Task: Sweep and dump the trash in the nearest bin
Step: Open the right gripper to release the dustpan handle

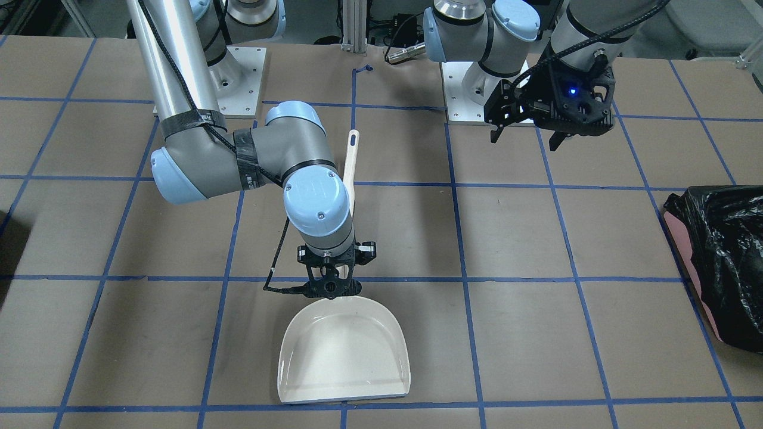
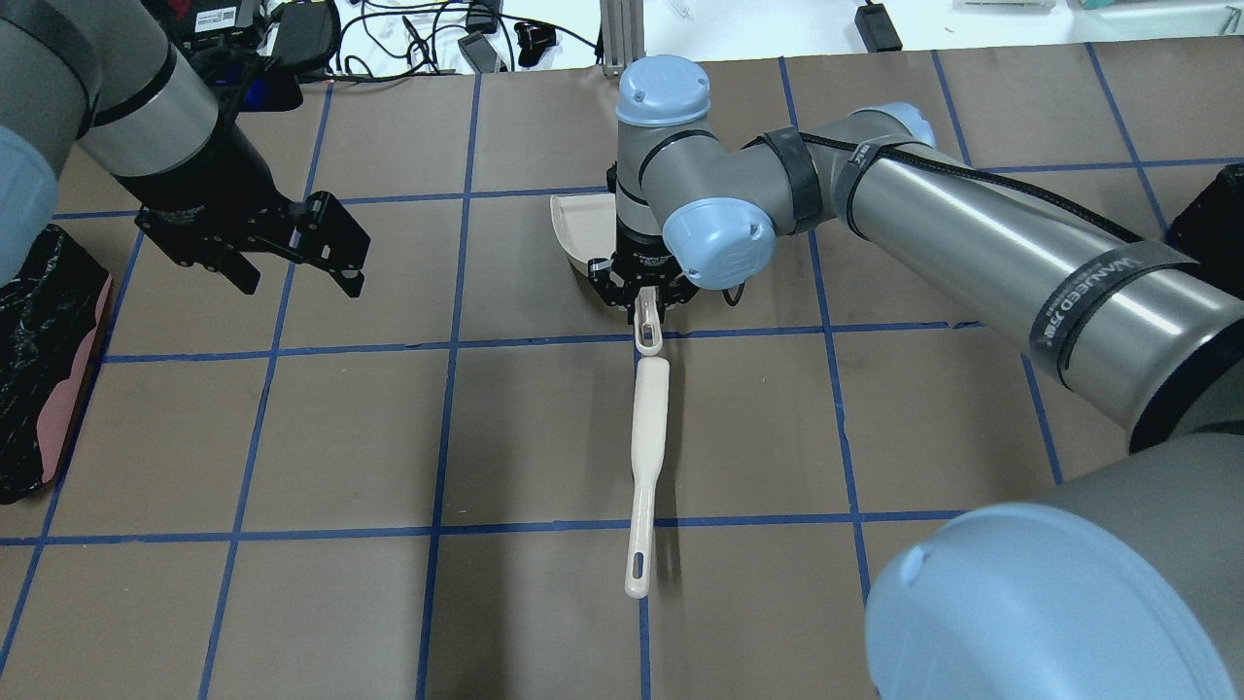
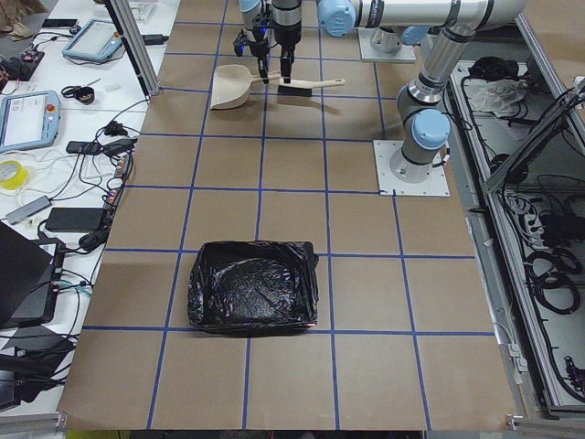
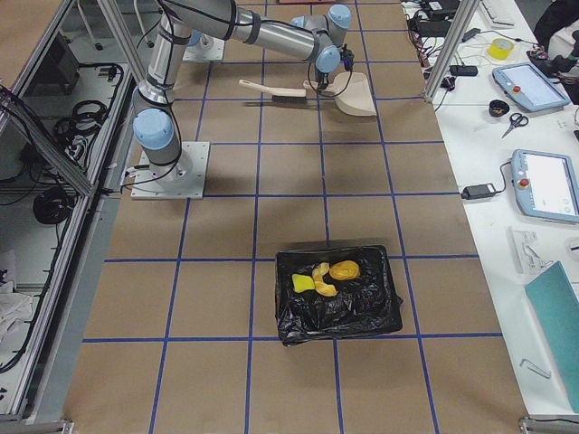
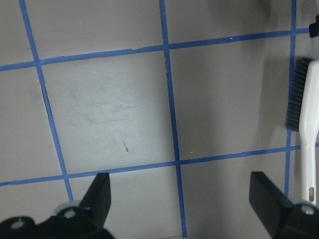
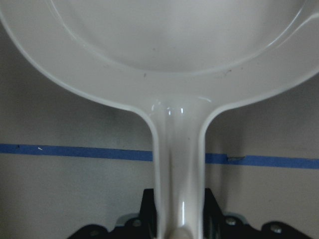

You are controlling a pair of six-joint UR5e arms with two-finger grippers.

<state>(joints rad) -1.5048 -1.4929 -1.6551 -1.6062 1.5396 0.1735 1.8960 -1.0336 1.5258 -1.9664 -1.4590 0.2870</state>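
Right tool (image 1: 331, 286) tight on dustpan handle (image 6: 178, 159), left tool (image 1: 527, 136) agape

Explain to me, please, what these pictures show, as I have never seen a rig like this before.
This is a robot with two arms at a taped brown table. Each arm ends in a two-finger gripper. Six cameras catch one moment: one faces the robot, one looks over its shoulders, one stands at each table end, and one sits on each wrist. The right gripper is shut on the handle of an empty white dustpan. The left gripper hangs open and holds nothing. A brush lies on the table. A black-bagged bin stands at each end: the left bin, and the right bin, which holds the yellow and orange trash.
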